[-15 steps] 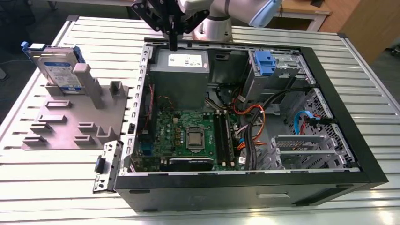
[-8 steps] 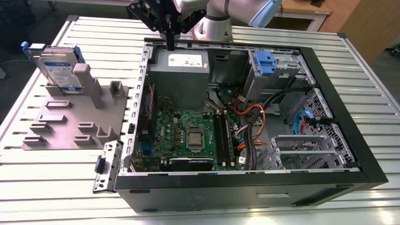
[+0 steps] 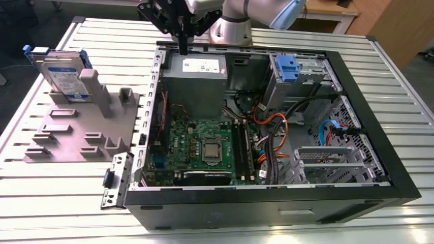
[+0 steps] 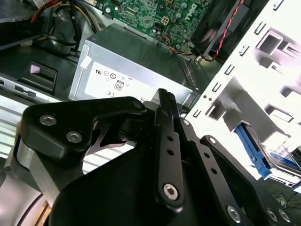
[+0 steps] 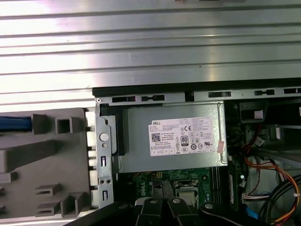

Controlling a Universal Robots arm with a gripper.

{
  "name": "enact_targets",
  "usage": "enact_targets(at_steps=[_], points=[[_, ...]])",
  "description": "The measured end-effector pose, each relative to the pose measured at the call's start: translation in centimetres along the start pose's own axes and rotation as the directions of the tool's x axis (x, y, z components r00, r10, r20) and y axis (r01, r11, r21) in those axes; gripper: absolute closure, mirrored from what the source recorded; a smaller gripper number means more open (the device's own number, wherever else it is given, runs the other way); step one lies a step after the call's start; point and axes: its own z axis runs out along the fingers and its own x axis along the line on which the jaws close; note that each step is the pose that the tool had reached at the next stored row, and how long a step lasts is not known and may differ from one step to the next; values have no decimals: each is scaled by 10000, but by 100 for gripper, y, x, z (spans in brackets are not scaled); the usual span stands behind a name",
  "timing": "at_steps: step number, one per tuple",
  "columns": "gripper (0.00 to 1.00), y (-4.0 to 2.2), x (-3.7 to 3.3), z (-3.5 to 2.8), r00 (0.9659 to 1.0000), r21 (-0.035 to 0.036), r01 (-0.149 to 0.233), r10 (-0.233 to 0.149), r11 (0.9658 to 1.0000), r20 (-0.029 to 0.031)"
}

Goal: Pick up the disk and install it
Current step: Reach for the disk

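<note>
Your gripper (image 3: pixel 183 50), jaws closed and empty, hangs over the power supply (image 3: pixel 195 76); the disk (image 3: pixel 62 71) stands on end in the fixture (image 3: pixel 74 129), exterior view's left.

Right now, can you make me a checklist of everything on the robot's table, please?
Surface: ribbed metal table, carrying an open computer case.
Job's things: disk stands upright in a grey holder, on the exterior view's left of the case; not picked up.
Clutter: nothing seen.
Grippers: hand shut, holding nothing, over the power supply box.
Cables: orange, black and blue wires bundled inside the case.
Surroundings: wooden furniture beyond the table.
</note>
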Motion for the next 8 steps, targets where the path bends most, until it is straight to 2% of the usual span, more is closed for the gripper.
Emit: enact_targets(at_steps=[8], points=[[89,-2,28,-1,10000,0,-1,1,10000,-1]])
